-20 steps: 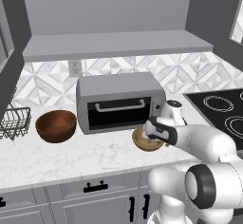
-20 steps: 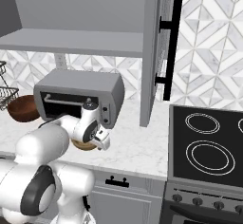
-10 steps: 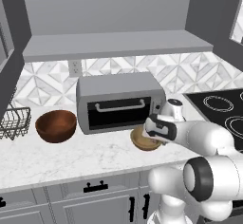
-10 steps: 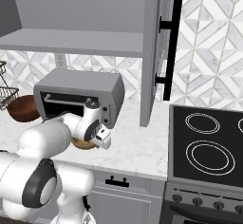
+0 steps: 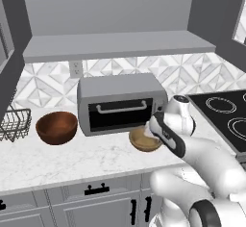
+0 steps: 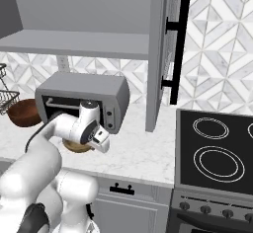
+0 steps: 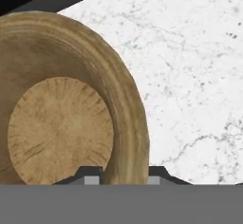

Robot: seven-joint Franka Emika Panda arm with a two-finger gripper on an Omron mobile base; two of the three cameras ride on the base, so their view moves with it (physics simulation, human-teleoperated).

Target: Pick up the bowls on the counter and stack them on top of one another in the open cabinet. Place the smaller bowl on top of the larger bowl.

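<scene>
The smaller bowl (image 5: pixel 141 140), light tan, sits on the counter (image 5: pixel 86 158) in front of the toaster oven. My gripper (image 7: pixel 123 175) reaches down onto its right rim. In the hand view one fingertip (image 7: pixel 90 173) is inside the smaller bowl (image 7: pixel 61 123) and the other is outside, both pressed against the wall. In the left base view my gripper (image 5: pixel 153 134) is at the bowl's right edge. The larger bowl (image 5: pixel 56 127), dark reddish-brown, stands apart to the left. The open cabinet (image 5: pixel 115 45) hangs above with a bare shelf floor. From the right, the hand covers part of the smaller bowl (image 6: pixel 73 146).
A silver toaster oven (image 5: pixel 120 102) stands right behind the tan bowl. At the far left is a wire basket (image 5: pixel 12 122), and a black cooktop (image 6: pixel 212 148) lies to the right. An open cabinet door with a black handle (image 6: pixel 175 54) juts out right of the shelf.
The jaws have closed from wide open onto the tan bowl's rim. The arm and the tan bowl have moved to the left; the larger bowl has not moved.
</scene>
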